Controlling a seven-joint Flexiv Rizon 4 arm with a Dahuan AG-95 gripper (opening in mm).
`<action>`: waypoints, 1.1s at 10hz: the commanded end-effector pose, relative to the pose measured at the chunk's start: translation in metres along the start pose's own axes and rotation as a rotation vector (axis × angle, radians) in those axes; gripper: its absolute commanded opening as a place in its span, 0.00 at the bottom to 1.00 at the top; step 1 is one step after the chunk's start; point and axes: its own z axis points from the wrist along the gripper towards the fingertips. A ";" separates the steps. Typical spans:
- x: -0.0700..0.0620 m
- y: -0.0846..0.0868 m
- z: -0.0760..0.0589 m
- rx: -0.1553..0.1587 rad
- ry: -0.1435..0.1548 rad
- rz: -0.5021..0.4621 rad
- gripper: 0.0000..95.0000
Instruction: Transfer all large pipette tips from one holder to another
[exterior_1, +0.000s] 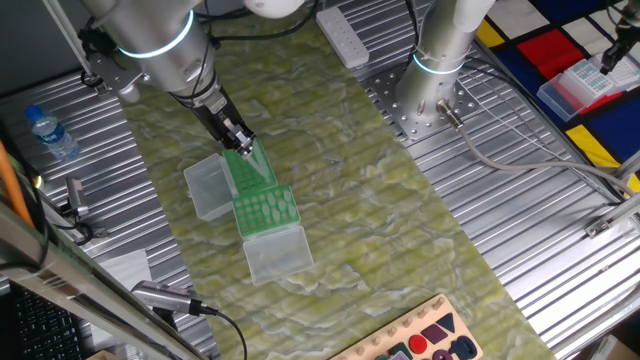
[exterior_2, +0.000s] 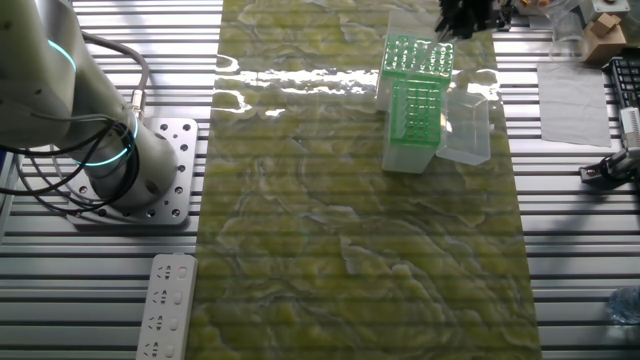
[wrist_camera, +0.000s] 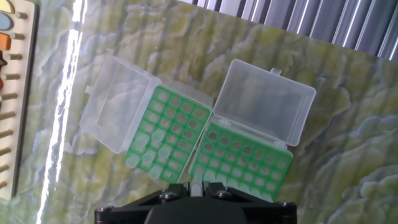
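Two green pipette-tip racks with clear flip-back lids, the left rack (wrist_camera: 163, 141) and the right rack (wrist_camera: 242, 160), sit side by side touching on my green marbled mat (wrist_camera: 186, 50). My worry is a tip slipping or missing its hole if I descend off-centre. The whitish translucent cone tips (wrist_camera: 154, 151) cluster in the left rack's near rows; one pale tip (wrist_camera: 196, 186) appears pinched in my black gripper (wrist_camera: 196, 191), jaws closed on it.

The arm reaches down at a slant, its claw (exterior_1: 243, 147) pointing downward with fingers close together, their state unclear.
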 end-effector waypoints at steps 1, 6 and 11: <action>0.005 0.001 0.006 0.002 -0.010 -0.004 0.00; 0.011 0.003 0.017 0.009 -0.024 -0.019 0.20; 0.010 0.007 0.016 0.007 -0.024 -0.016 0.60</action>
